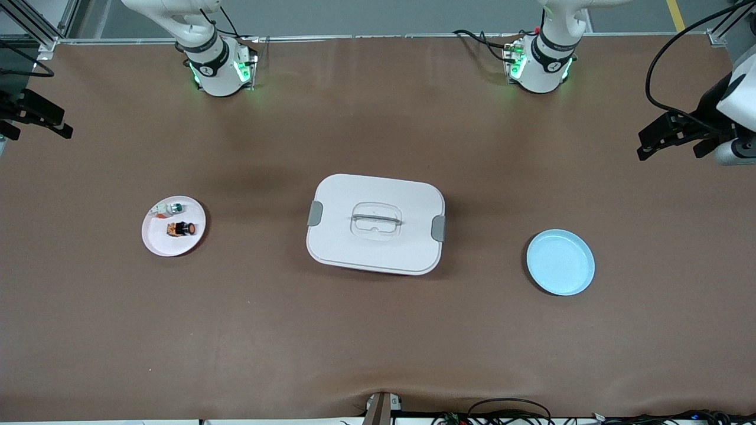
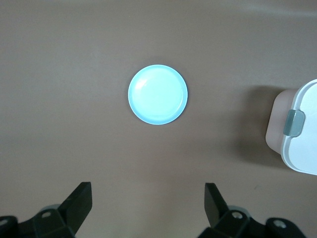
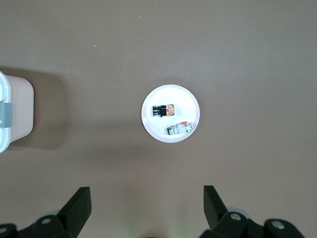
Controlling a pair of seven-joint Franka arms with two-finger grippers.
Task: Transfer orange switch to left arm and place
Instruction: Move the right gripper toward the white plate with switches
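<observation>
The orange switch (image 1: 181, 228) lies on a round pink plate (image 1: 159, 242) toward the right arm's end of the table; the right wrist view shows the switch (image 3: 163, 110) on the plate (image 3: 171, 94). The large white box (image 1: 375, 223) stands mid-table, lid on, and its edge shows in both the left wrist view (image 2: 302, 129) and the right wrist view (image 3: 10, 114). My right gripper (image 1: 35, 125) is open and empty, high over its end of the table, its own view (image 3: 147, 193) looking down on the pink plate. My left gripper (image 1: 667, 143) is open and empty, high over the other end (image 2: 148, 191).
A small white-and-green part (image 1: 171, 208) lies on the pink plate beside the switch, also in the right wrist view (image 3: 179, 129). An empty light-blue plate (image 1: 560, 262) sits toward the left arm's end, below the left wrist camera (image 2: 158, 94). Brown tabletop surrounds the box.
</observation>
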